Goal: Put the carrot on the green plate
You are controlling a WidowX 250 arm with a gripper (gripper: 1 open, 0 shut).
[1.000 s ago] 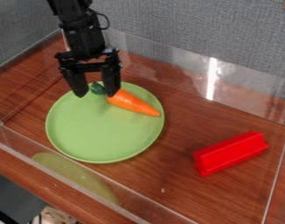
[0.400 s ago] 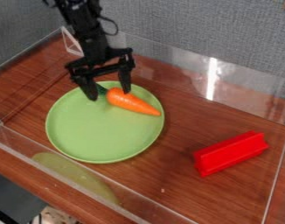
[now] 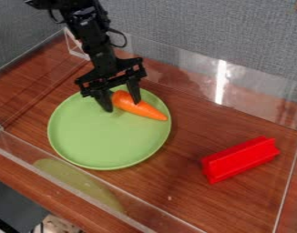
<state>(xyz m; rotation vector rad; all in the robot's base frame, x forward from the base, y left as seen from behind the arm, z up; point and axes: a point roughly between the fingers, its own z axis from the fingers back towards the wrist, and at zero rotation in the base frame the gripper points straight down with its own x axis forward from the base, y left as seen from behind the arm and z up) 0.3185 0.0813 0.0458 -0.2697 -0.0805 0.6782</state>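
Note:
The orange carrot lies on the far right part of the round green plate, its pointed tip toward the right. My gripper points steeply down over the carrot's thick left end. Its two black fingers stand apart on either side of that end, which sits between them. The jaws look open, not pressed on the carrot. The carrot's leafy end is hidden behind the fingers.
A red rectangular block lies on the wooden table at the right front. Clear plastic walls stand around the work area. A faint yellowish round patch shows at the front left near the clear front wall.
The gripper has moved right and down over the plate and rolled. Its fingers now straddle the carrot's thick end. The carrot, plate and block have stayed put.

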